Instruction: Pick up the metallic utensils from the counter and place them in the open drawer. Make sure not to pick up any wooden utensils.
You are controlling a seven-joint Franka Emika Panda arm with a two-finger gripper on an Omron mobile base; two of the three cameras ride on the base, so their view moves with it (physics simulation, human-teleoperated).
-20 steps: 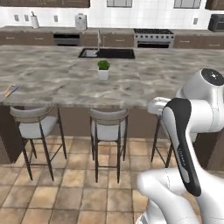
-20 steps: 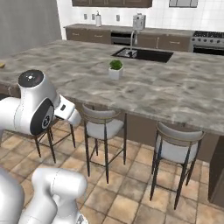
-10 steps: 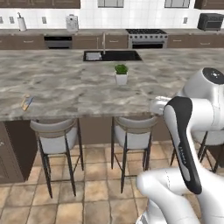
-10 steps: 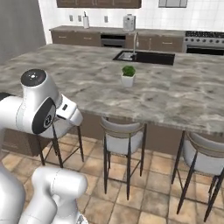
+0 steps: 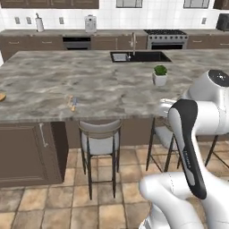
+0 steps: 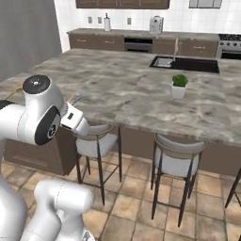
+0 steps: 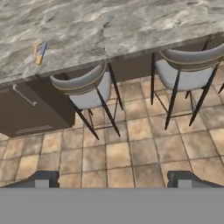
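Marbled grey-brown stone formed the countertop (image 5: pixel 103 85); the metallic utensils (image 5: pixel 71 103) lay side by side near its front edge (above a grey stool (image 7: pixel 83 85)) — the end effector (image 7: pixel 113 180) hung well apart over the tiled floor, jaws spread wide, holding nothing.

**Utensils lying near the counter's front edge, above the stools**

The metallic utensils (image 5: pixel 71 103) are lying together on the counter (image 5: pixel 89 85), close to its near edge and toward its left end. Farther right on the counter a potted plant (image 5: pixel 159 75) is standing, and behind it the sink (image 5: pixel 139 57) is sitting in the top. A stool (image 5: pixel 100 138) is standing under the overhang just right of the utensils, with another stool (image 6: pixel 177 160) to its right. A cabinet door (image 5: pixel 24 154) is sitting below the counter, left of the first stool. The gripper (image 7: pixel 111 179) is hanging over the floor tiles (image 7: pixel 127 153), in front of the stools.
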